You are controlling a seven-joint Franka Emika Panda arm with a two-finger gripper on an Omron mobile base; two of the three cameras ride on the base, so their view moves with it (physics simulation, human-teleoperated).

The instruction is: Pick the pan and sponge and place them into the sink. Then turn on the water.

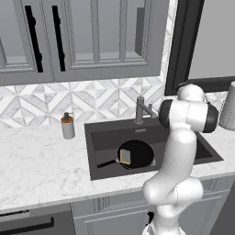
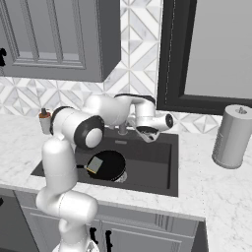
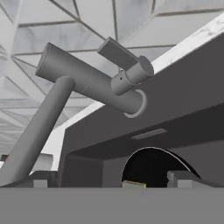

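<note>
The pan (image 1: pixel 135 153) lies in the sink (image 1: pixel 101 137), on its floor toward the left and near side, with its thin handle (image 1: pixel 106 163) pointing left. The sponge (image 1: pixel 125 156) rests on the pan's left part, tilted, its yellow layer showing. In the right base view the same pair sits low in the basin, the sponge (image 2: pixel 95 164) on the pan (image 2: pixel 109 165). So, as far as these pictures show, 2 of the 3 steps are done: pan and sponge are both in the sink.

What is left is the water. No blue stream runs from the faucet (image 1: pixel 140 110), which stands at the far rim of the sink, so the tap looks not yet turned on.

The arm reaches over the sink toward that far rim. The claw (image 2: pixel 147 133) hangs just beside the faucet, right of it in the right base view. In the hand view the faucet (image 3: pixel 83 81) is close ahead, its spout slanting across and its short lever (image 3: pixel 118 54) on top. The claw's 2 tips (image 3: pixel 40 181) rise at the bottom of that view well apart, with nothing between them, so the claw is wide and holds nothing.

On the table left of the sink stands a soap dispenser (image 1: pixel 68 125); on the right, a paper roll (image 2: pixel 231 136).
</note>
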